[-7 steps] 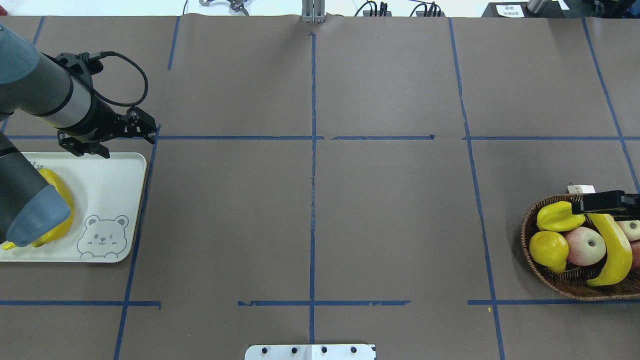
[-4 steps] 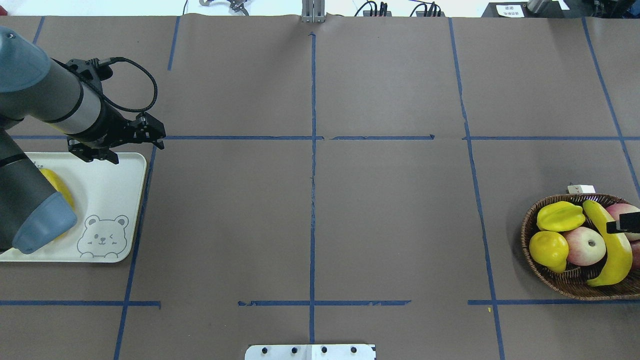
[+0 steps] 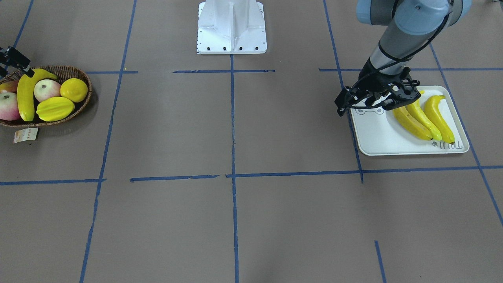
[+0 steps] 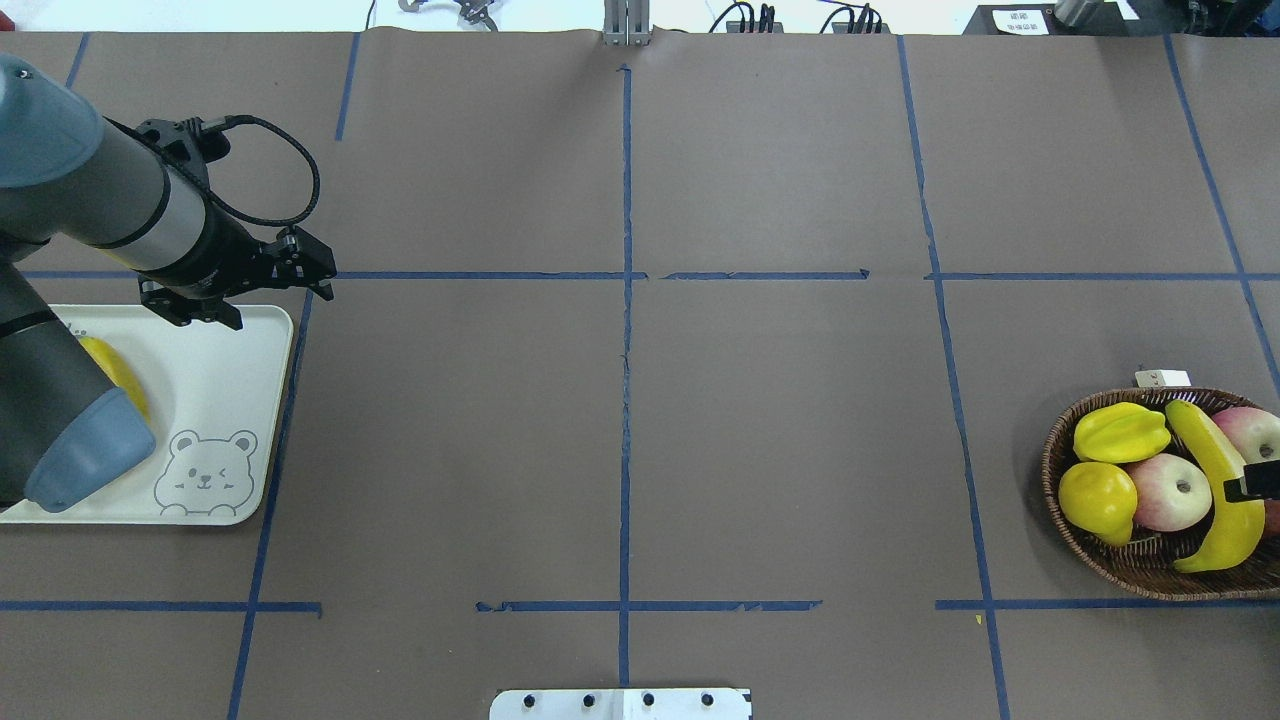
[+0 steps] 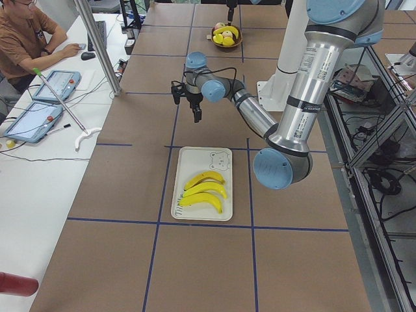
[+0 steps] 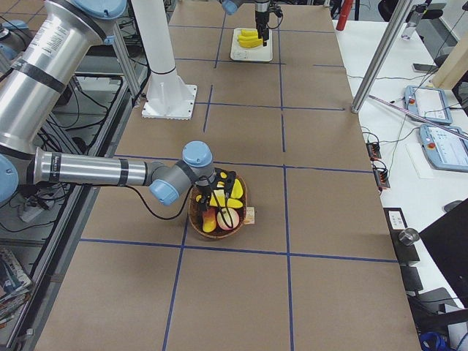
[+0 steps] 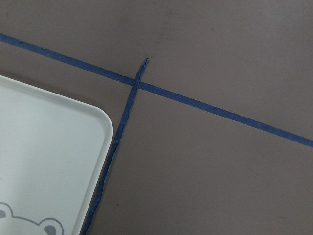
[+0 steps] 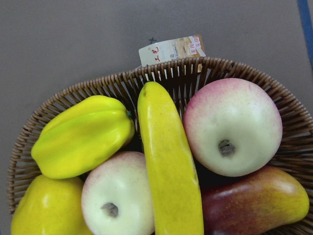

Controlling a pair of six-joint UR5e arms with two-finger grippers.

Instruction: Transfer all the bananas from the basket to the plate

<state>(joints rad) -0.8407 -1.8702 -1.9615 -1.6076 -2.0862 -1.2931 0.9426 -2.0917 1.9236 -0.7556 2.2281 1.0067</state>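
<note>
Three bananas (image 3: 424,120) on plate (image 3: 377,137); basket (image 4: 1120,565): one.

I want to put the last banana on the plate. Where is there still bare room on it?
Free: the plate half toward the middle of the table, between the three bananas and the rim, around the bear print. Crowded: the outer half, where the bananas lie side by side. The left end effector hangs near the free half's far corner.

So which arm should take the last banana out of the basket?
Right: its claw hangs over the banana in the basket; the left claw is far off near the plate.
</note>
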